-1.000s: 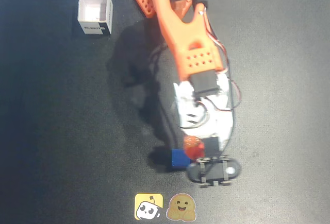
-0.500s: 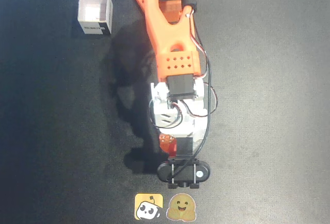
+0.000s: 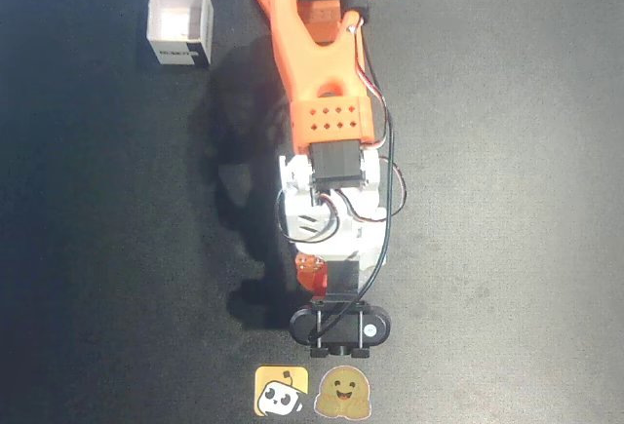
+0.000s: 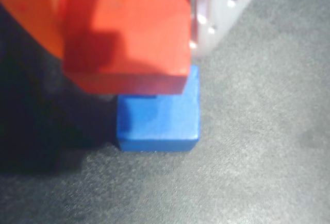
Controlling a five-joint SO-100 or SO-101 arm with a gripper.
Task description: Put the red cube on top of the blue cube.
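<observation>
In the wrist view my gripper [image 4: 124, 23] is shut on the red cube [image 4: 129, 33], between an orange finger [image 4: 28, 13] on the left and a white finger [image 4: 209, 7] on the right. The blue cube [image 4: 160, 118] sits on the dark mat right under it. The red cube covers the blue cube's far part and overhangs it to the left. I cannot tell whether the two cubes touch. In the overhead view the gripper [image 3: 312, 273] points down under the arm, with only a sliver of red [image 3: 310, 270] showing. The blue cube is hidden there.
A white open box [image 3: 180, 22] stands at the upper left of the dark mat [image 3: 507, 200]. Two stickers [image 3: 282, 391] [image 3: 344, 394] lie at the bottom edge, just below the wrist camera [image 3: 341, 327]. The orange arm [image 3: 317, 63] runs down the middle.
</observation>
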